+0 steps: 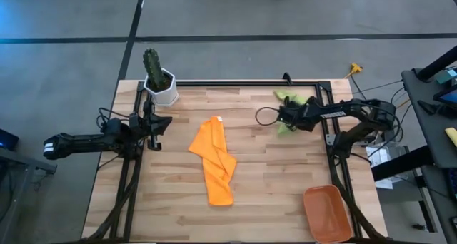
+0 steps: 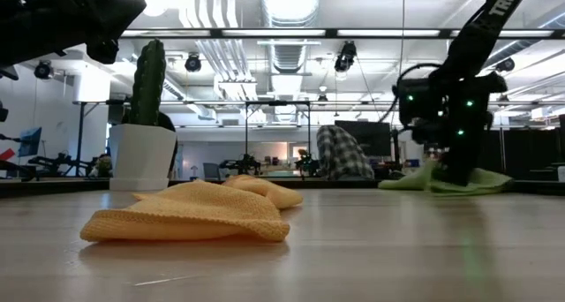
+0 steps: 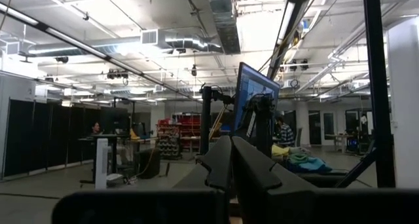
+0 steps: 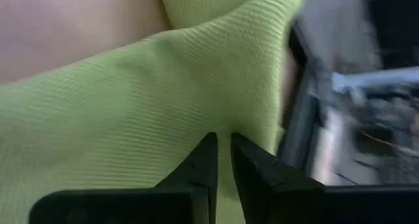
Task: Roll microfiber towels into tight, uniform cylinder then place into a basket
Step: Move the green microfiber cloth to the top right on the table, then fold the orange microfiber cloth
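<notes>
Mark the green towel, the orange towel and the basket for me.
green towel (image 1: pixel 290 97), high view, its far edge beyond the right arm.
orange towel (image 1: pixel 214 160), high view, middle of the cloth.
basket (image 1: pixel 325 212), high view, its bare floor.

The right gripper (image 1: pixel 285 120) is reaching toward nine o'clock, fingers nearly together. The left gripper (image 1: pixel 161 123) is pointing toward three o'clock, fingers closed.

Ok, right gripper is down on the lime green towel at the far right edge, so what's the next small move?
Probably lift a little and draw the lime green microfiber towel toward the table's middle. The right gripper has its fingers nearly together on the cloth, which lies bunched against the dark table frame, with no room there to roll it.
</notes>
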